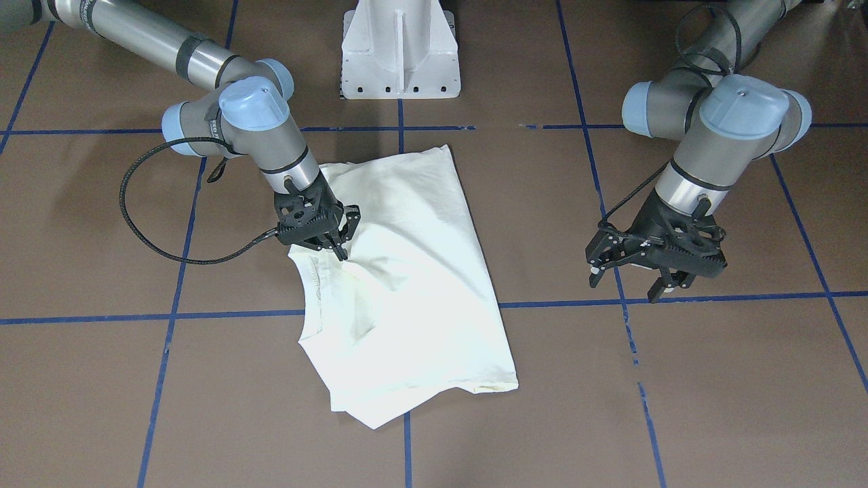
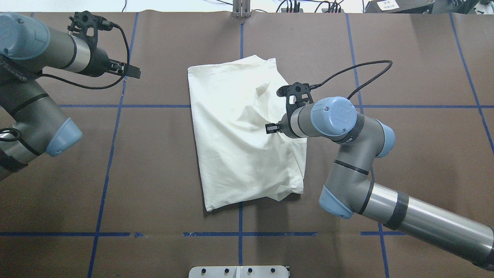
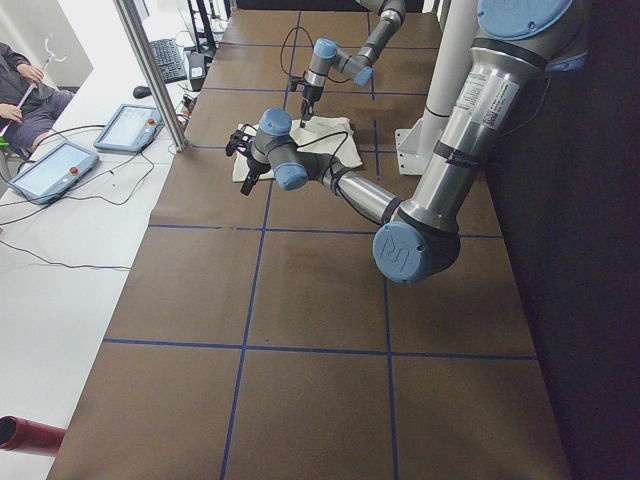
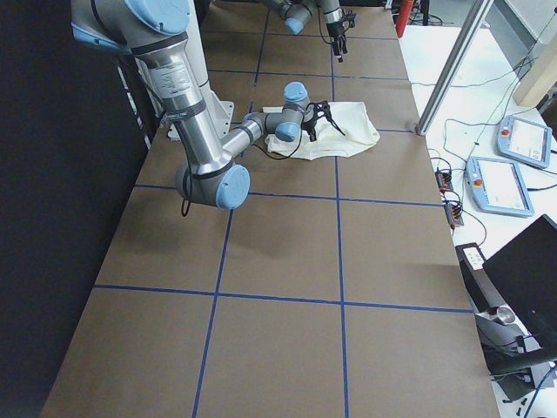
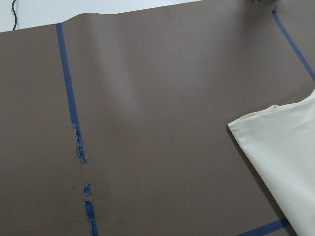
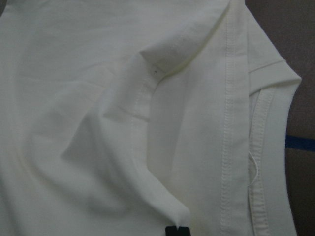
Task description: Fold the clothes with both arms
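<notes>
- Brown bench [image 1: 712,407], gridded with blue tape, carries everything.
- Cream shirt [image 1: 413,285] lies folded mid-bench, plain side up.
- White pedestal base [image 1: 400,57] stands near the shirt, not touching it.
- Right tool [image 1: 339,249] is clenched on shirt fabric by the collar.
- Left tool [image 1: 627,286] hangs spread, well apart from the shirt.

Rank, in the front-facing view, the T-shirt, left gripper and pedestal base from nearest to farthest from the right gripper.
1. T-shirt, pinched by the right gripper.
2. pedestal base, top centre.
3. left gripper, on the view's right side.
</notes>
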